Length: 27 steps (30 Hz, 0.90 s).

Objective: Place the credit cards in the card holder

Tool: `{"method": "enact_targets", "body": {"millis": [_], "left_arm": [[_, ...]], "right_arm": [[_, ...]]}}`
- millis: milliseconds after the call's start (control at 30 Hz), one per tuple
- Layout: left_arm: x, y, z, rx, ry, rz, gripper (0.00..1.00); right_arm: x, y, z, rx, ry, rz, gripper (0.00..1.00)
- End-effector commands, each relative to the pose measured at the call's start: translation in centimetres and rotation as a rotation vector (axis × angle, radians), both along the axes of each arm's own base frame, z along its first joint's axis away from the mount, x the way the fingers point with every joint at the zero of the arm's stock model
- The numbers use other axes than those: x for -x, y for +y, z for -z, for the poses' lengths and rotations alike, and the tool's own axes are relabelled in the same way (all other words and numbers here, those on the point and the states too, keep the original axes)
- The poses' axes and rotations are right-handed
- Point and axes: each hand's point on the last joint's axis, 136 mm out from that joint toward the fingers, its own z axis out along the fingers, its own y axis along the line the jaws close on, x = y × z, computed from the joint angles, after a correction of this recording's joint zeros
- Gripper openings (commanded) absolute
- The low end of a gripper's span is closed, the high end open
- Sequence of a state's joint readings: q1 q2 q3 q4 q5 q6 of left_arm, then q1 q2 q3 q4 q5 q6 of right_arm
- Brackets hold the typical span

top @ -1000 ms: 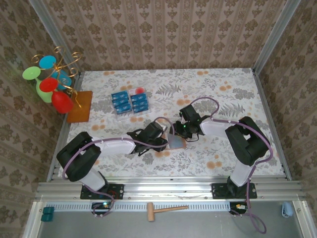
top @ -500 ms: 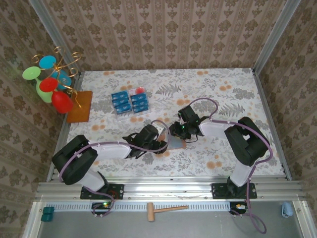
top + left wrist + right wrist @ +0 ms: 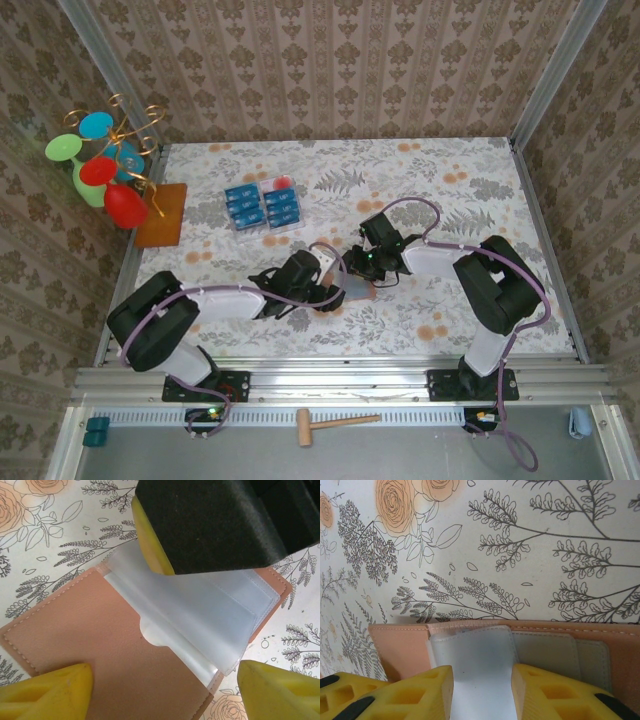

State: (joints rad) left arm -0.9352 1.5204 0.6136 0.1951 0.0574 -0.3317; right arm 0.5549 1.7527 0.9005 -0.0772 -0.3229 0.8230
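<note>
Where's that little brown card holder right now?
In the top view, the card holder lies open near the middle of the table, between the left gripper and the right gripper.

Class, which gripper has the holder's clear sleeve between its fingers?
The right gripper: its fingers flank the clear sleeve; the left gripper stands open over the card holder.

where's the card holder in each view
top external: card holder just below picture centre.
left wrist: card holder open, across the lower middle.
right wrist: card holder along the bottom edge.
shared landmark: its clear sleeve, over the floral tablecloth.
</note>
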Motion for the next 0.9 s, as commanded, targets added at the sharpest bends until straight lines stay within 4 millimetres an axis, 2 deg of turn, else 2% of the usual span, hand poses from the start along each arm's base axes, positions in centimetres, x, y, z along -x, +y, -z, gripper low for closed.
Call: {"method": "enact_targets", "body": {"millis": [0,200,467,700,867], "left_arm": [[-0.4,-1.1,-0.5,0.009,-0.02,0.034,0.78],[-0.6,-1.4,-0.3,-0.001,-0.02,0.039,0.78],[-0.5,-1.4,1.2,-0.044,0.011,0.051,0.76],[-0.3,-1.0,2.0,-0.062,0.025,0.045,0.72],[-0.5,-1.0,2.1,-0.059,0.027,0.04,0.7]], "right_arm": [[1.1,-0.4,1.0,0.027,0.055,0.007,0.37],[1.2,-0.4,0.8,0.023,0.053,0.006,0.37],[1.0,-0.2,0.1,0.019,0.047,0.003,0.39],[-0.2,-0.4,-2.1,0.014,0.007,0.007,0.48],[-0.8,-1.0,-3.7,0.007,-0.024,0.018,0.51]]}}
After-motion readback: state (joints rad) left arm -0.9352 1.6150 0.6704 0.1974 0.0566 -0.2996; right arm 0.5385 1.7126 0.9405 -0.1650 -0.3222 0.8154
